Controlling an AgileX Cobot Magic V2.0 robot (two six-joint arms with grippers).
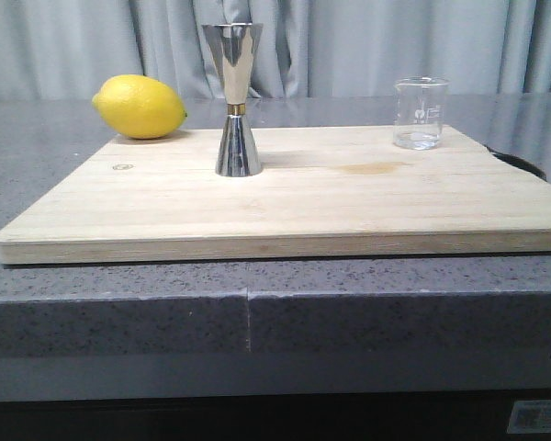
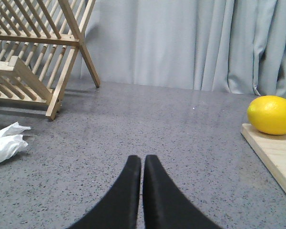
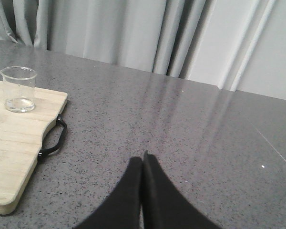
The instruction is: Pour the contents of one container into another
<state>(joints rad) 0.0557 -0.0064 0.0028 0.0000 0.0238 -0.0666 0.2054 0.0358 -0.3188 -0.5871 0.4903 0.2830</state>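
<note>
Front view takes in a grey speckled stone counter (image 1: 119,294) carrying a broad, pale wooden cutting board (image 1: 285,207) with a smooth grain and a faint stain near its middle. On the board stand the two vessels: a polished steel jigger (image 1: 234,99), hourglass-shaped with a thin gold band at its waist, upright toward the back centre, and a small clear glass beaker (image 1: 420,113) with printed markings, upright near the board's far right corner, well apart from the jigger. Whether the beaker holds a little liquid is too faint to tell, so this scene fits either vessels waiting to be poured or vessels set back down after pouring. A waxy yellow lemon (image 1: 140,107) rests at the board's far left edge. The left gripper (image 2: 143,164) and the right gripper (image 3: 142,161) both hover over bare counter off the board's sides, black tapered fingers pressed together, holding nothing.
</note>
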